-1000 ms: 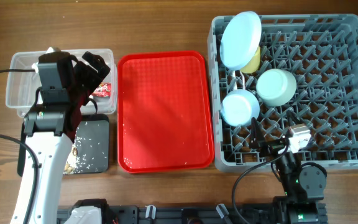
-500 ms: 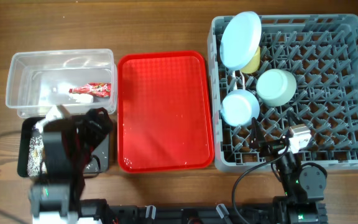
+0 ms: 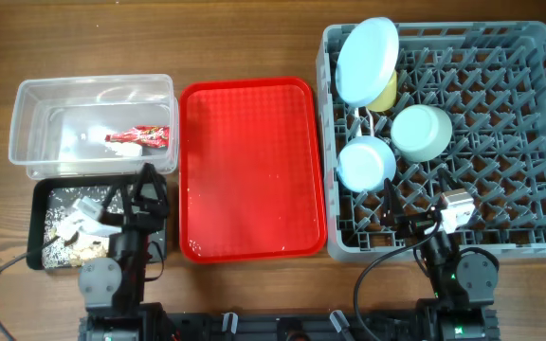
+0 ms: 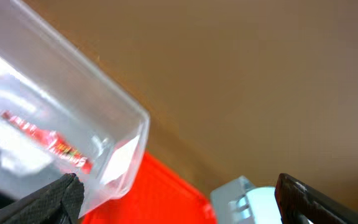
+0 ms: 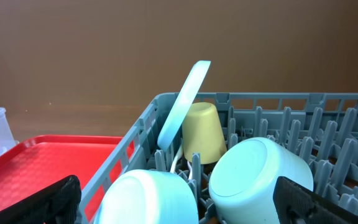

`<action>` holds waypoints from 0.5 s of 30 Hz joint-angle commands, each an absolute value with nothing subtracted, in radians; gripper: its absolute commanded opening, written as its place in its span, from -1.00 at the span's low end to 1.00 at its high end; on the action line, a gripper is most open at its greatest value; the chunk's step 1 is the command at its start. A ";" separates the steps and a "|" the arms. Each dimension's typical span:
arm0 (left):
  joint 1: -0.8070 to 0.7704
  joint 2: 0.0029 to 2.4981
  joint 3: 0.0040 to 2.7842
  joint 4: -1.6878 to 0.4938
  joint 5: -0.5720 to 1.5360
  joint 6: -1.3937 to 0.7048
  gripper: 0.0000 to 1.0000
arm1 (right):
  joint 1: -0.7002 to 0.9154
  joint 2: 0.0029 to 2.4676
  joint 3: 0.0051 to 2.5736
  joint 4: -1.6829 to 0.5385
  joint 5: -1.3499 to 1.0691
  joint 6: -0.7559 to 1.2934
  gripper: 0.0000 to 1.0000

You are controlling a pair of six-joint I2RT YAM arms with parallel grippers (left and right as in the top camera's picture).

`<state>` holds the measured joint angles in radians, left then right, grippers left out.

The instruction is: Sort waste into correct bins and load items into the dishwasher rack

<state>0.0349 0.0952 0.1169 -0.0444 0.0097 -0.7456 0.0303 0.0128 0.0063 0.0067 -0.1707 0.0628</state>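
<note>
The clear tub (image 3: 27, 123) holds the red-and-clear wrapper (image 3: 138, 136) and a white tissue (image 3: 127, 149); both also show in the left wrist view, wrapper (image 4: 48, 143) and tissue (image 4: 20, 152). The black tray (image 3: 34, 227) holds food scraps (image 3: 74, 248). The dishwasher rack (image 3: 444, 244) holds the plate (image 3: 366, 59), yellow cup (image 3: 387, 90), mint bowl (image 3: 421, 130), small blue bowl (image 3: 366, 163) and white utensil handles (image 3: 373, 118). My left gripper (image 3: 133, 194) is open and empty over the black tray's right part. My right gripper (image 3: 401, 213) is open and empty at the rack's front.
A large red tray (image 3: 249, 170) lies between the bins and the rack, with a few white crumbs near its front edge. Both arm bases sit at the table's front edge. Brown wooden table surrounds everything.
My left arm has pulled back from over the clear tub to the front edge by the black tray, uncovering the wrapper in the tub. The right arm has not moved.
</note>
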 commanded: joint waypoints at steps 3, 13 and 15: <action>0.042 0.043 0.030 -0.038 0.011 -0.740 1.00 | 0.036 0.005 0.005 0.010 -0.149 0.053 0.99; 0.042 0.003 0.006 -0.075 0.018 -0.124 1.00 | 0.036 0.005 0.005 0.010 -0.149 0.054 0.99; 0.042 0.003 0.006 -0.076 0.019 -0.024 1.00 | 0.036 0.005 0.005 0.010 -0.149 0.053 1.00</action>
